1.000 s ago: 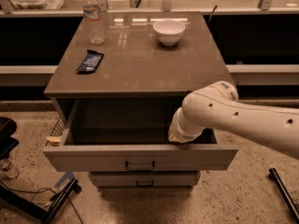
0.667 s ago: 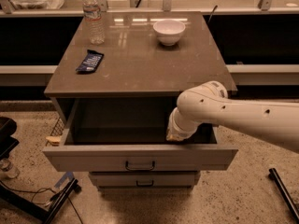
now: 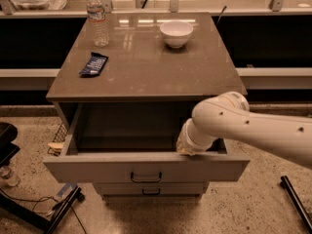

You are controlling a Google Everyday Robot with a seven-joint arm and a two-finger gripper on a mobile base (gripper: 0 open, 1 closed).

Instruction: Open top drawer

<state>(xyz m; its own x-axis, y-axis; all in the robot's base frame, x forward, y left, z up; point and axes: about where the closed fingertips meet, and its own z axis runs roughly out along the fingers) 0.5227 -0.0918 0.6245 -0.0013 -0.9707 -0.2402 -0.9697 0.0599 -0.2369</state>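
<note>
Camera view: the top drawer (image 3: 97, 168) stands pulled well out beneath the counter (image 3: 146, 77), with its interior exposed. The gripper (image 3: 188, 147) sits inside at the right, just behind the front panel. It appears mostly hidden, so its grasp state cannot be told. Risk: an angled withdrawal may snag the panel, dragging the drawer or jolting the bowl (image 3: 176, 33)

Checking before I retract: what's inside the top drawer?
The top drawer shows only bare grey interior. The gripper sits in its front right corner, and the arm covers whatever lies there.
</note>
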